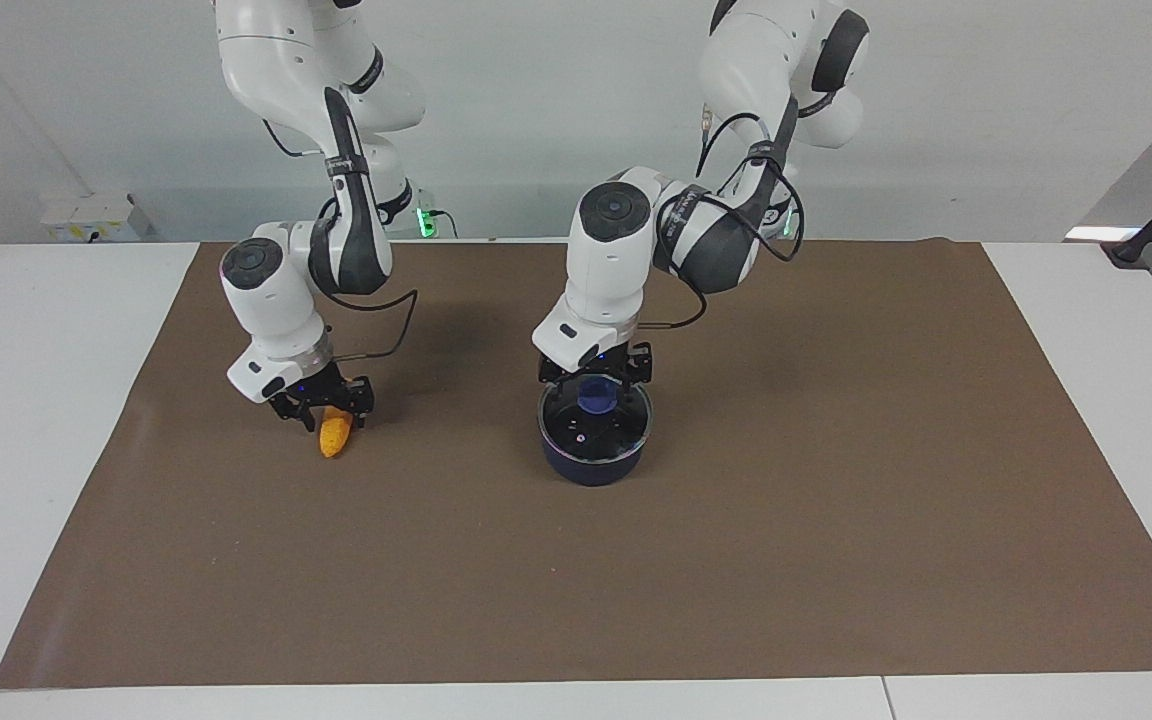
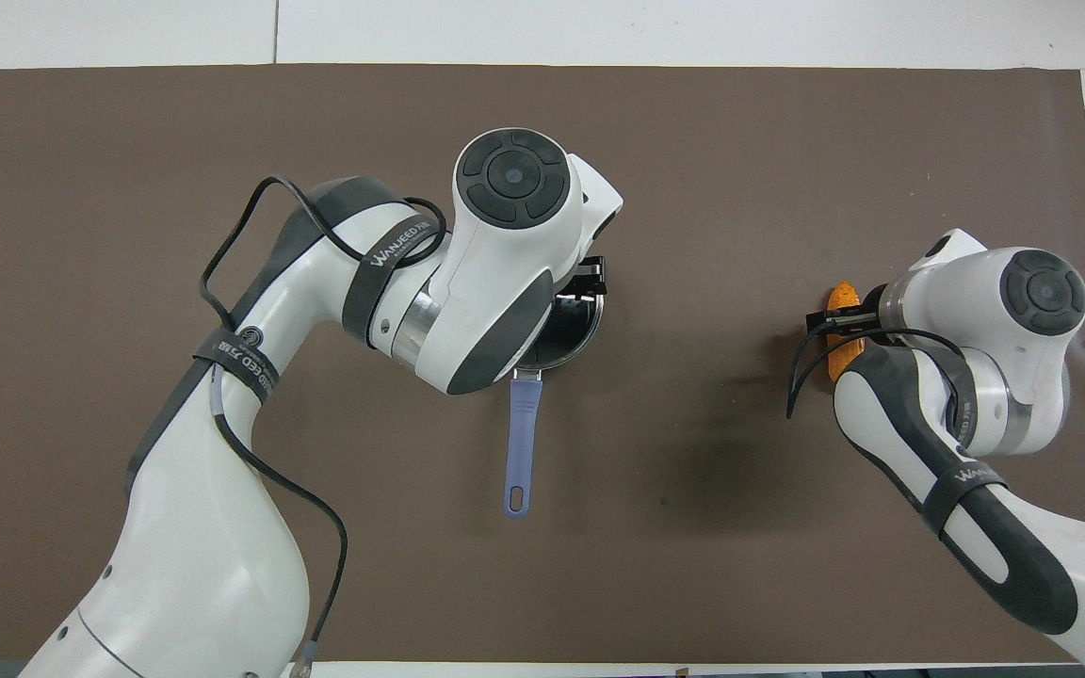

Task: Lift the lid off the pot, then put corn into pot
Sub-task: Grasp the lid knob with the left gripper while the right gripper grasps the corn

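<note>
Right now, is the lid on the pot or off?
On: the lid sits flat on the pot rim, left gripper at its knob.

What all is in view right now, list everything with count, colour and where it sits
pot: one, dark navy, mid-mat, blue-purple handle pointing toward the robots.
lid: one, clear glass with a blue-purple knob, on the pot.
corn: one, orange-yellow, toward the right arm's end of the table.
mat: one, brown, covering the white table.
left gripper: one, black, down at the lid's knob.
right gripper: one, black, down at the corn.
</note>
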Motion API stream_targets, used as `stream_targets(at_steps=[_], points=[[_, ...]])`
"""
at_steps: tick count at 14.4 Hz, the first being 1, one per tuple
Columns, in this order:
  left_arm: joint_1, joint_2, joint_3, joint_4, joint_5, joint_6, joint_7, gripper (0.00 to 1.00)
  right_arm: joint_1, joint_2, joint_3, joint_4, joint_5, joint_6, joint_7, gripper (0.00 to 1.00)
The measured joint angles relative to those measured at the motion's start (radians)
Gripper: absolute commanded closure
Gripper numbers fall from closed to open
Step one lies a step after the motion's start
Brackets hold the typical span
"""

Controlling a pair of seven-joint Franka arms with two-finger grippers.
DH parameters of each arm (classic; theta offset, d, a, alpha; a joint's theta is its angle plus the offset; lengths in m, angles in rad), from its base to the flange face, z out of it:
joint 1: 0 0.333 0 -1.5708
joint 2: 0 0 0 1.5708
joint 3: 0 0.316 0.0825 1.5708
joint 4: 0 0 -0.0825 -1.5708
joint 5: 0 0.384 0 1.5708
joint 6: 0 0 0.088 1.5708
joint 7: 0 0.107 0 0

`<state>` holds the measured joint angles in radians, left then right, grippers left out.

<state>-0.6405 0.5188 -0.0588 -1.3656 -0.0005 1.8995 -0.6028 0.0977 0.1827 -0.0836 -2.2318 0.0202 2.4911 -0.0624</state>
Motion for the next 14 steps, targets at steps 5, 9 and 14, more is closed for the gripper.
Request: stream_targets(at_steps=[5, 9, 14], points=[[0.0, 0.007, 0.002, -0.022, 0.012, 0.039, -0.021, 0.0, 0.001, 0.0, 0.001, 0.001, 0.0, -0.016, 0.0, 1.0], [-0.002, 0.006, 0.002, -0.039, 0.014, 0.052, -0.027, 0.0, 0.001, -0.014, 0.005, 0.105, 0.0, -0.153, 0.0, 1.0], [-0.005, 0.006, 0.002, -0.038, 0.014, 0.05, -0.028, 0.0, 0.002, -0.045, 0.036, 0.345, 0.0, -0.437, 0.0, 1.0]])
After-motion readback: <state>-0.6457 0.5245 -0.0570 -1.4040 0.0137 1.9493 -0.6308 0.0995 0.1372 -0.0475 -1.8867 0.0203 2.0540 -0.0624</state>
